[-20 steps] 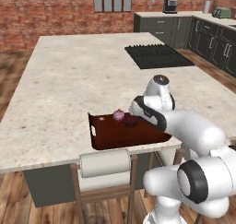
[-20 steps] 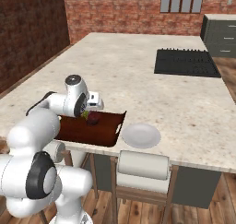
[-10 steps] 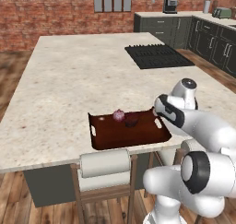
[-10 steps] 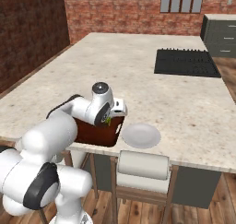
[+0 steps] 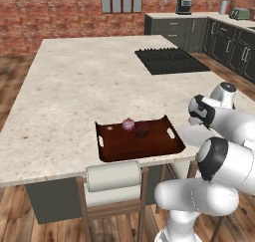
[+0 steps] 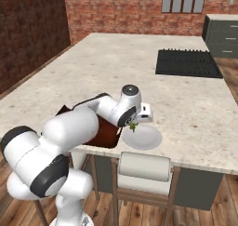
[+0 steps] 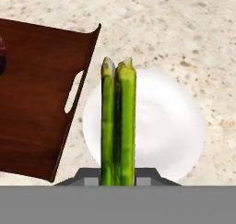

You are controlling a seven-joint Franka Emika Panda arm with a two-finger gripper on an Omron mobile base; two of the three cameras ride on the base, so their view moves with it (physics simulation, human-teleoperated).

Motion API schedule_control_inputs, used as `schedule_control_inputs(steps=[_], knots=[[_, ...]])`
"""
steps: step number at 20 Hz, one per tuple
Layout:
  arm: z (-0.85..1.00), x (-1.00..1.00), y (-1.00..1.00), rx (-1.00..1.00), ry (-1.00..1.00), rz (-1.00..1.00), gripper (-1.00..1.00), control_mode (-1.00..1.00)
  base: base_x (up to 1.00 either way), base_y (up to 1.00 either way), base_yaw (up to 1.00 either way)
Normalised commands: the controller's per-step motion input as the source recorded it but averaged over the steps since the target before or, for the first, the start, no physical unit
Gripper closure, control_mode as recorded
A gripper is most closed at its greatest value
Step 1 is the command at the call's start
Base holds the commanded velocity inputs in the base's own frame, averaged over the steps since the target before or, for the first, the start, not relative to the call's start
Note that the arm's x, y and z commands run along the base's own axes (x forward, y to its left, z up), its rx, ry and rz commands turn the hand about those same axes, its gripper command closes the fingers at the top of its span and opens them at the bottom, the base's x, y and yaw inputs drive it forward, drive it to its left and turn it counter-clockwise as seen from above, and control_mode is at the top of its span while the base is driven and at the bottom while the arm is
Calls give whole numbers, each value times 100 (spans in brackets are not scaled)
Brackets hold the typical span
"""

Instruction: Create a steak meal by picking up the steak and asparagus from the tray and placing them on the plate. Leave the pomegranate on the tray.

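My gripper [image 6: 133,124] is shut on the green asparagus [image 7: 118,121], which hangs just above the left part of the white plate [image 7: 170,126]. That plate [image 6: 145,138] lies on the counter right of the dark reddish-brown tray [image 5: 149,147]. On the tray's far side, the pink pomegranate [image 5: 128,124] sits beside the dark maroon steak [image 5: 142,131]. In the left base view my hand [image 5: 199,114] is right of the tray and covers part of the plate. In the right base view my arm hides most of the tray [image 6: 106,133].
The tray and plate sit near the front edge of the speckled island counter [image 5: 89,81]. A black cooktop [image 5: 167,60] lies at the far right. A stool with a white roll back [image 5: 113,175] stands below the counter edge.
The arm has swung right, from over the tray to over the plate, with the asparagus held in the gripper. Steak and pomegranate have stayed on the tray.
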Motion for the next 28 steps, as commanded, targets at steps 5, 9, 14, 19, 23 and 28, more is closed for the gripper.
schedule_control_inputs(steps=[5,9,14,19,23,28], knots=[[-15,1,-52,0,9,0,100,-100,0,0,0],[-27,4,-29,0,9,0,100,-100,0,0,0],[-37,8,-5,0,8,0,100,-100,0,0,0],[-31,14,-9,0,9,0,100,-100,0,0,0],[-22,10,-19,0,6,0,100,-100,0,0,0],[-31,8,-13,0,2,0,100,-100,0,0,0]])
